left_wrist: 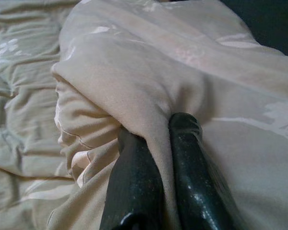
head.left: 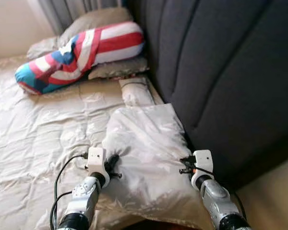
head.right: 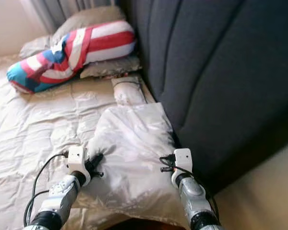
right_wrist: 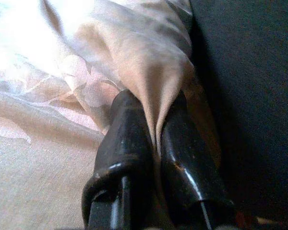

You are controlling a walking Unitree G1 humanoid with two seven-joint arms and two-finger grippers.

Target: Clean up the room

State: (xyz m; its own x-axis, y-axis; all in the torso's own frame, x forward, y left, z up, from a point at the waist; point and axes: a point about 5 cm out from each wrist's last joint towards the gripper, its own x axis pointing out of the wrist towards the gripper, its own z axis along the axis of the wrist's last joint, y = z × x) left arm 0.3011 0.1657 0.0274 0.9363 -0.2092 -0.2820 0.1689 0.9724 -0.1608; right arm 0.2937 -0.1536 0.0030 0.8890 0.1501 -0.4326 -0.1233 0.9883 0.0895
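Observation:
A shiny beige pillow [head.left: 146,153] lies on the bed against the dark headboard, right in front of me. My left gripper [head.left: 114,167] is shut on the pillow's left edge; in the left wrist view a fold of its fabric [left_wrist: 158,124] is pinched between the two black fingers [left_wrist: 134,191]. My right gripper [head.left: 186,165] is shut on the pillow's right edge, beside the headboard; the right wrist view shows cloth [right_wrist: 158,81] squeezed between its fingers [right_wrist: 127,143].
A beige quilted bedspread [head.left: 33,134] covers the bed. At the far end lie a red, white and blue bolster [head.left: 81,52], grey pillows [head.left: 93,20] and a small beige cushion [head.left: 137,91]. The dark padded headboard [head.left: 221,72] runs along the right.

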